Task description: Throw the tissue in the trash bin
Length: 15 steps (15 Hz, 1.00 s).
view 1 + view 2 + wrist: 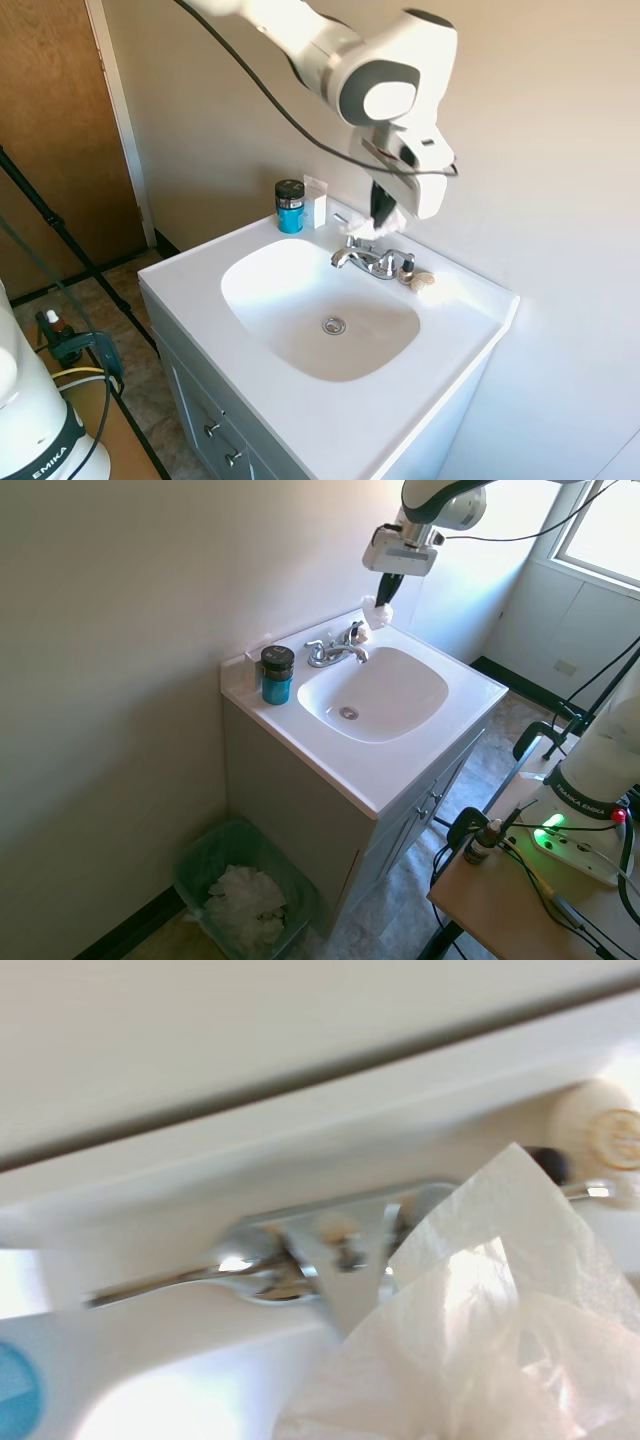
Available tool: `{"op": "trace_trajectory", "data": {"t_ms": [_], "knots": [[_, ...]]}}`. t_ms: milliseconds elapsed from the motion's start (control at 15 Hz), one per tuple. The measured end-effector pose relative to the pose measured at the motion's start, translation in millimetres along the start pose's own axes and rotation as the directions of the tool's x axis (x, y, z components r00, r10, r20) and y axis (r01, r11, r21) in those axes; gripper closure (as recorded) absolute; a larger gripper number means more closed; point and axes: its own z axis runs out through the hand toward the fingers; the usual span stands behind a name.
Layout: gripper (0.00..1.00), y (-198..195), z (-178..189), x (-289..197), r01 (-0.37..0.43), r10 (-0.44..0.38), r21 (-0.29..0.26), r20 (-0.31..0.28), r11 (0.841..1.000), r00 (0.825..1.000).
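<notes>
Bathroom walls in plain beige stood behind a white vanity sink (470, 330), with a brown door at the far side in the first exterior view. Above the back ledge of the sink, the gripper (383, 214) pointed straight down, its dark fingers pinched on the tissue (378, 229). That tissue was a small crumpled white wad hanging just under the fingertips, raised a little above the chrome faucet (368, 260) and not resting on it; its shape was too bunched to give a clear long axis, though in the wrist view one thin folded corner (515, 1175) stuck out toward the wall. Just beside the faucet, on the ledge, lay a small beige shell-like lump (422, 281). Further along the ledge stood a blue jar with a black lid (290, 206), next to a small white box (316, 202). Well apart from all this, on the floor beside the vanity, sat the trash bin (205, 855), green-lined, with crumpled white paper (245, 905) already inside.
</notes>
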Motion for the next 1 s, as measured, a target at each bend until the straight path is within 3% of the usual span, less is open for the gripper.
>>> {"op": "trace_trajectory", "data": {"t_ms": [200,467,800,1000], "knots": [[1.00,-56,-6,-101,0.076,-0.077,-0.015,-0.053,0.997,0.996],[1.00,-103,17,-209,0.176,-0.180,-0.054,-0.092,0.983,0.979],[1.00,-151,54,-324,0.299,-0.307,-0.093,-0.083,0.950,0.948],[1.00,-165,113,-367,0.353,-0.366,-0.165,-0.050,0.921,0.929]]}}
